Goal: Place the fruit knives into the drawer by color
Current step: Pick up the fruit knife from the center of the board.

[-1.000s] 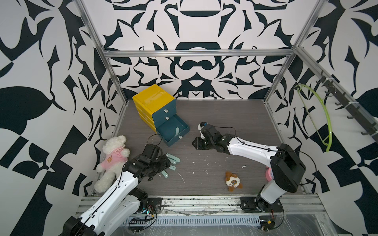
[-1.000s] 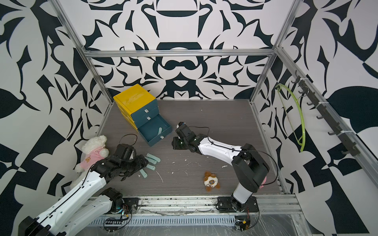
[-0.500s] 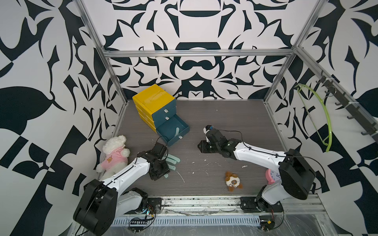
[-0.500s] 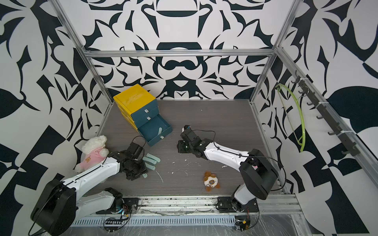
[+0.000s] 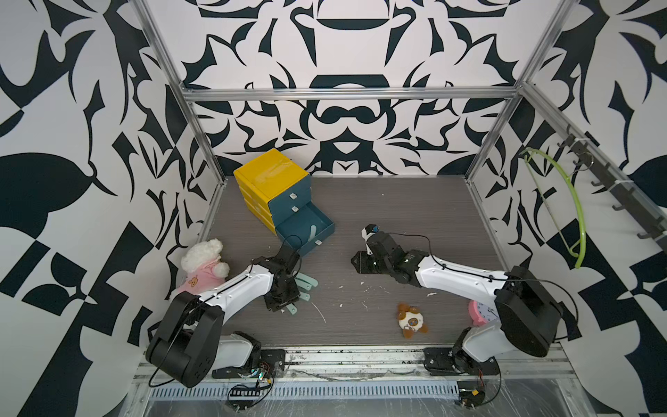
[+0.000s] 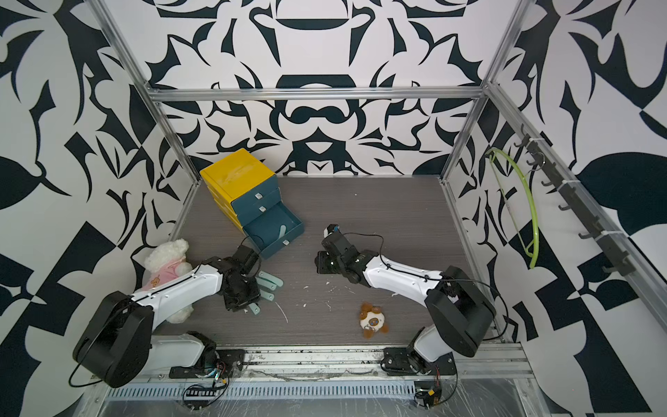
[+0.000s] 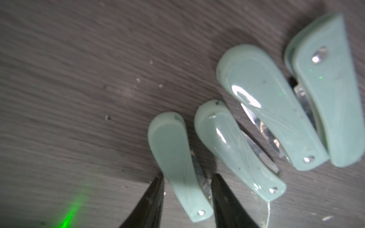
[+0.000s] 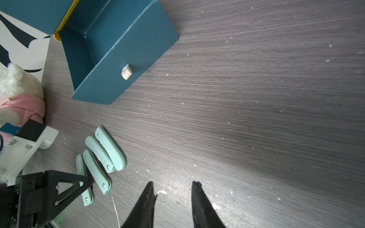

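**Asker:** Where is your left tool (image 7: 187, 174)?

**Me:** It is low over the dark grey wood-grain worktop (image 7: 79, 79). Its two black fingers (image 7: 152, 201) stand on either side of a slim mint-green folded fruit knife (image 7: 175, 158), at the half with the rivet. The gap is narrow, hardly wider than the handle. I cannot tell whether the fingers press on it. That knife lies flat on the worktop.

**Asker:** And the other fruit knives?

**Me:** Three more of the same mint green lie in a loose fan just beside it. The second knife (image 7: 233, 150) is nearest. The third knife (image 7: 266, 110) and the fourth knife (image 7: 331, 88) touch along their sides. In both top views the group sits near the front left of the worktop, close to a white plush bear in a pink shirt (image 5: 202, 252). A fifth mint knife (image 5: 312, 231) lies inside the open teal-blue bottom drawer (image 5: 323, 236) of the small yellow-topped chest (image 5: 270, 173). The chest's two upper drawers are pushed in.

**Asker:** Your right tool?

**Me:** My right tool (image 8: 173, 182) is over bare worktop toward the middle, apart from the drawer's front. Its fingers are parted a moderate way, with nothing between them.

**Asker:** Anything else about?

**Me:** A small brown-and-white plush toy (image 5: 409, 319) lies near the front edge. A pink alarm clock (image 5: 478, 312) is partly hidden by my right arm. A lime-green hanger (image 5: 574, 202) hangs on the right wall.
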Motion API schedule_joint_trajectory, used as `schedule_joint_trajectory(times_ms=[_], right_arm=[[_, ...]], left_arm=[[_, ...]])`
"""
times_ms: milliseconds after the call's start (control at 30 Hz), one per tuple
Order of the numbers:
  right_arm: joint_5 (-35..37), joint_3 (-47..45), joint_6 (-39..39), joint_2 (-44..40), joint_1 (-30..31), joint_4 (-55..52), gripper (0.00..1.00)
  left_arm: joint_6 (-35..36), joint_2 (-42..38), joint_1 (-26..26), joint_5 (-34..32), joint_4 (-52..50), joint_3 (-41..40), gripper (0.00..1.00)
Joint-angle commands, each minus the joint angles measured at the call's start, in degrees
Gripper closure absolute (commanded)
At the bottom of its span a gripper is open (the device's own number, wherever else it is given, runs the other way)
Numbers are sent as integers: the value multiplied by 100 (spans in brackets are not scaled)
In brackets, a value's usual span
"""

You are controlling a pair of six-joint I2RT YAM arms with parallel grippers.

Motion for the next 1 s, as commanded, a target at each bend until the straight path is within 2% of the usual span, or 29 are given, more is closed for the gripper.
schedule_joint_trajectory(times_ms=[0,167,333,467,600,767,967], right_arm=[[43,-51,-14,-83,-13,215,66],[24,-63,20,-58,-28,250,67],[16,-47,62,-33,-47,276,67],[-2,-25,95,-12,-47,304,67],[-20,-4,117,-2,-51,313,67],[11,22,126,20,-46,250,68],[57,43,163,-21,-49,125,67]], left_arm=[[86,206,-8,-86,70,-94,63],[120,173,-15,-63,92,-131,73],[87,-253,-192,-230,-105,-40,78],[139,-833,-478,-624,-503,465,79],[543,-1006,-557,-1221,-752,1280,80],[1329,-392,-562,-1976,-594,2452,81],[2173,1164,-559,-2478,-93,3890,81]])
